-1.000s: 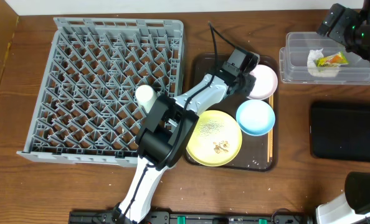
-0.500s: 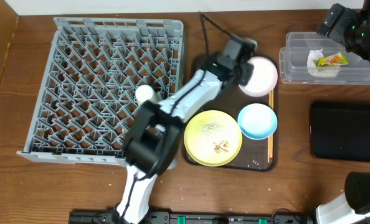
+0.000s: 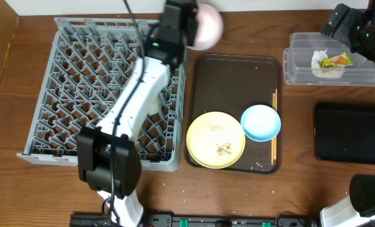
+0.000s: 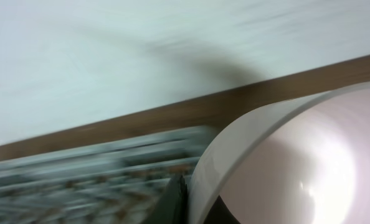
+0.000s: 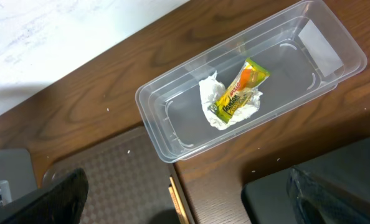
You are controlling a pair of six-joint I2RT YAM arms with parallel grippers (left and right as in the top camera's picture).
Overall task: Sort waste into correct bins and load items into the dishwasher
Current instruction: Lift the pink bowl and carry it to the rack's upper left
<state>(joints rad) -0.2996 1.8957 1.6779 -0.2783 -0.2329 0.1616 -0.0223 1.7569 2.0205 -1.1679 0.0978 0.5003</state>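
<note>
My left gripper [image 3: 189, 25] is shut on the rim of the pale pink bowl [image 3: 205, 25] and holds it in the air over the far right corner of the grey dish rack [image 3: 80, 88]. In the left wrist view the bowl [image 4: 297, 155] fills the right side, its rim pinched at my gripper [image 4: 194, 205], with the blurred rack [image 4: 79, 180] below. The yellow plate [image 3: 216, 140] with crumbs [image 3: 224, 149], the light blue bowl [image 3: 261, 122] and the chopsticks [image 3: 274, 132] lie on the brown tray [image 3: 238, 75]. My right gripper [image 3: 355, 28] stands open above the clear tub [image 5: 172, 118], which holds the tissue [image 5: 213, 106] and the wrapper [image 5: 241, 90].
A flat black tray [image 3: 348, 132] sits right of the brown tray; it also shows in the right wrist view as the black tray [image 5: 284, 193], with the chopsticks' ends [image 5: 179, 202] beside it. The left arm stretches diagonally across the rack's right half.
The left arm has lifted the pink bowl off the brown tray and swung it back and left to the rack's far right corner. The right arm has not moved.
</note>
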